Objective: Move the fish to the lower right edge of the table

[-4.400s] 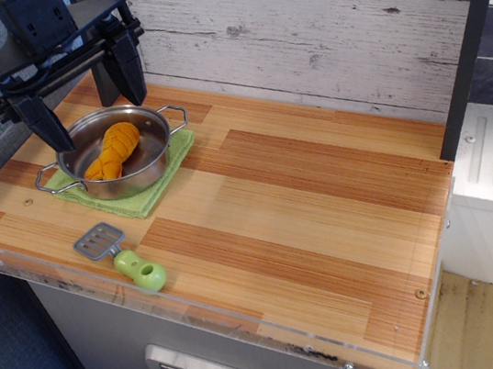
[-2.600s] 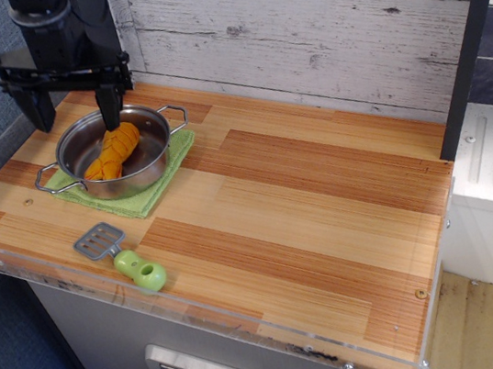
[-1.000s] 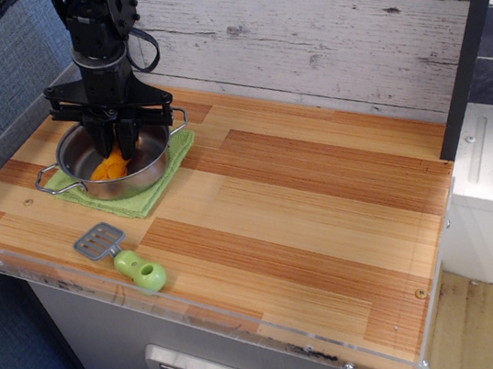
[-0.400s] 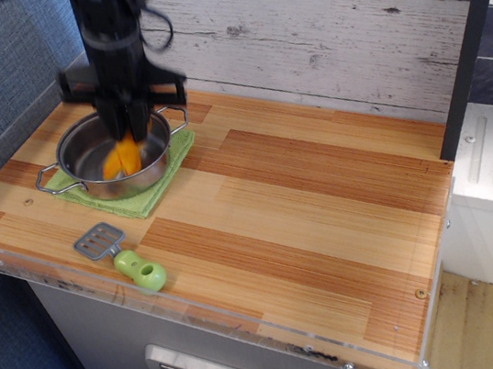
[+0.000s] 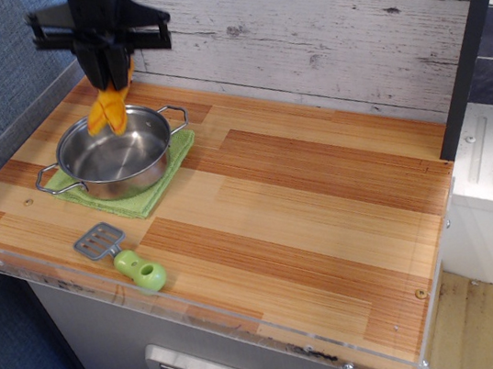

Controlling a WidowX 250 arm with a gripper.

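Observation:
The orange-yellow plush fish [image 5: 109, 109] hangs from my gripper [image 5: 108, 73], which is shut on its upper end. It dangles in the air just above the back rim of the steel pot [image 5: 118, 154], at the far left of the wooden table [image 5: 305, 203]. The fish's top is hidden between the black fingers. The pot is empty. The table's lower right edge lies far from the gripper, near the corner screw [image 5: 420, 293].
The pot stands on a green cloth mat [image 5: 151, 194]. A grey spatula with a green handle [image 5: 125, 255] lies near the front left edge. A whitewashed plank wall [image 5: 317, 35] runs along the back. A clear acrylic rim [image 5: 250, 332] borders the front.
My gripper came down into the pot, shut on the fish and has lifted it up out of the pot. The pot now stands empty.

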